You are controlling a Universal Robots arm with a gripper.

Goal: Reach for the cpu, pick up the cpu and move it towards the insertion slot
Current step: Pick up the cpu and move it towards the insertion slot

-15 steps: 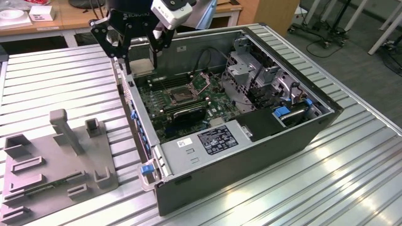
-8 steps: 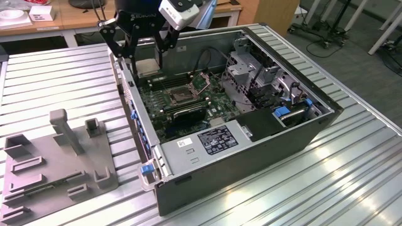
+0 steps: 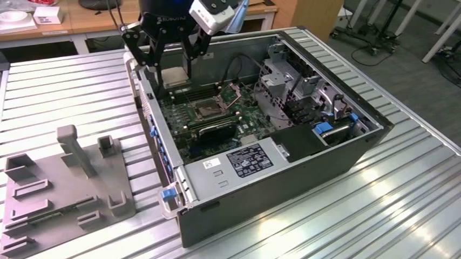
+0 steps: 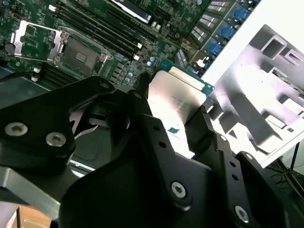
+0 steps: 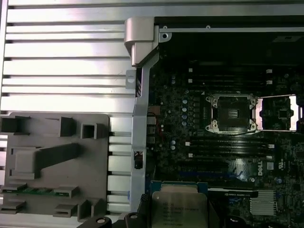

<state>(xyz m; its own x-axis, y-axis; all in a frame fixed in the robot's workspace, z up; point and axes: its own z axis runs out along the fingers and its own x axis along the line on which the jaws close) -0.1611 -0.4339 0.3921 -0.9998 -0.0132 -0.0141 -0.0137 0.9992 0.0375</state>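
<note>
One grey tray (image 3: 65, 189) sits on the ribbed metal surface (image 3: 403, 205) at the exterior view's left, one open computer case (image 3: 288, 156) to its right. One cpu (image 3: 175, 77) is up in the air, pinched edge to edge by the jaws of the gripper (image 3: 173, 67), over the case's rear corner. The arm hangs down from above. One insertion slot (image 3: 205, 110) lies open on the motherboard (image 3: 216, 121), to the right of the chip.

Open computer case (image 3: 288, 178) set on a slatted table (image 3: 58, 97), plastic tray (image 3: 51, 189) laid at the exterior view's left, socket (image 3: 207, 110) seated on the board inside, chip (image 3: 175, 77) held above the case's far edge.
</note>
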